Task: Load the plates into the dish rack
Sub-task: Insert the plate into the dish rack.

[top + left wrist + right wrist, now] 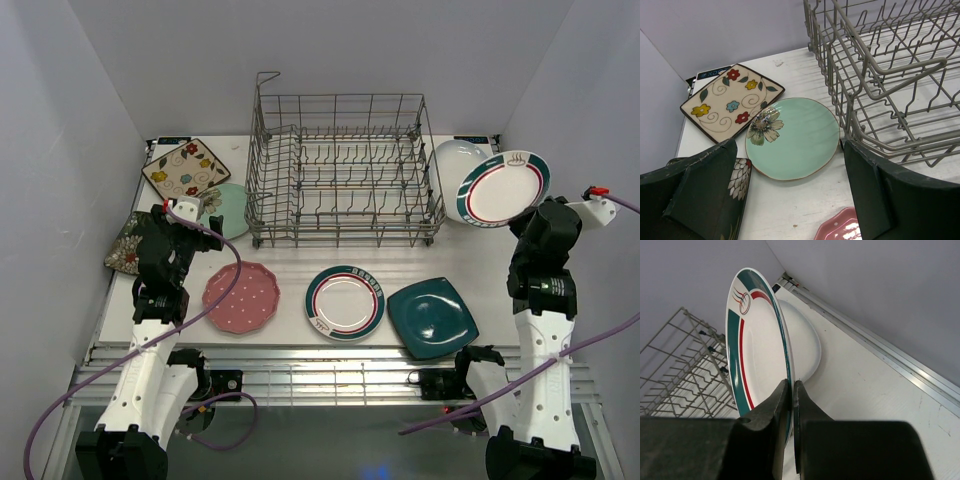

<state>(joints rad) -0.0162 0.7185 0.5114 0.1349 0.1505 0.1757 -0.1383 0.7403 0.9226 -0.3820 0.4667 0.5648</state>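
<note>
Left gripper (790, 200): jaws wide apart, nothing held, poised over the mint round plate (795, 137) left of the dish rack (340, 170). Right gripper (791, 390): clamped on the rim of a teal-and-red-rimmed plate (503, 188), held on edge just right of the rack.

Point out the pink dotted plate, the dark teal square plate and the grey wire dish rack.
pink dotted plate (250, 300), top view, its centre
dark teal square plate (432, 318), top view, its centre
grey wire dish rack (345, 228), top view, front wall

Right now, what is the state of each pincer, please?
Left pincer: open, holding nothing.
Right pincer: shut on the rim of a teal-and-red-rimmed plate, lifted off the table.
</note>
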